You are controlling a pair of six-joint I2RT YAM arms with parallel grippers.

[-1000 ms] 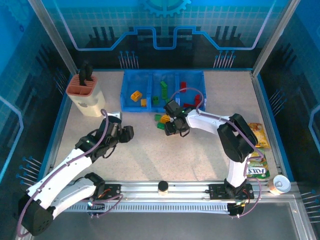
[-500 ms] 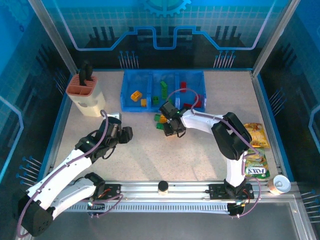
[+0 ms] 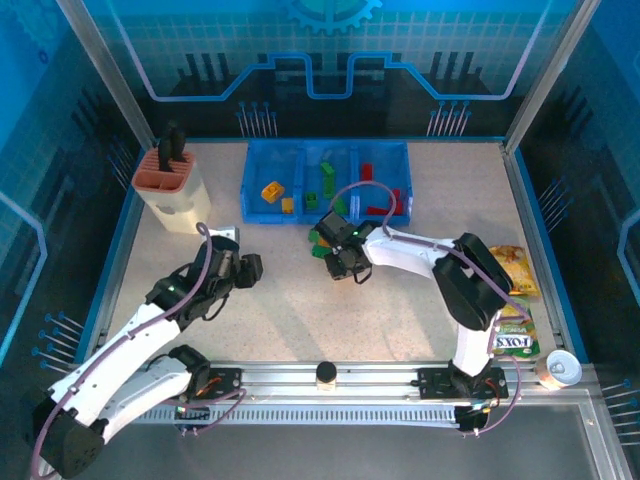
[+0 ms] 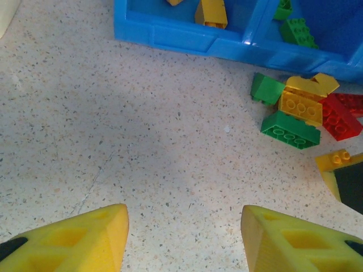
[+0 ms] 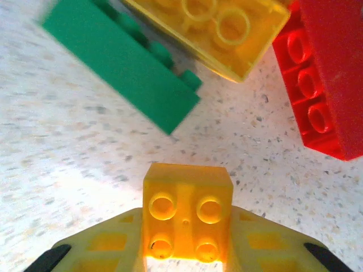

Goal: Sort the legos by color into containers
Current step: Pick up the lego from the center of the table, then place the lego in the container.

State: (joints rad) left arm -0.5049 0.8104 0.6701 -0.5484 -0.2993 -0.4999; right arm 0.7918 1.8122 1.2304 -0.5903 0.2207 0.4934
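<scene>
In the right wrist view my right gripper is shut on a small yellow-orange lego, held just above the tabletop. Beyond it lie a green brick, a bigger yellow brick and a red brick. From above, the right gripper sits at the loose pile in front of the blue containers, which hold yellow, green and red bricks in separate bins. My left gripper is open over bare table, left of the pile.
A beige holder with a terracotta top stands at the back left. Snack packets lie along the right edge, with a small can at the near right corner. Metal frame rails border the table.
My right gripper slid a little left at the pile and closed on the yellow-orange brick. The left arm barely moved.
</scene>
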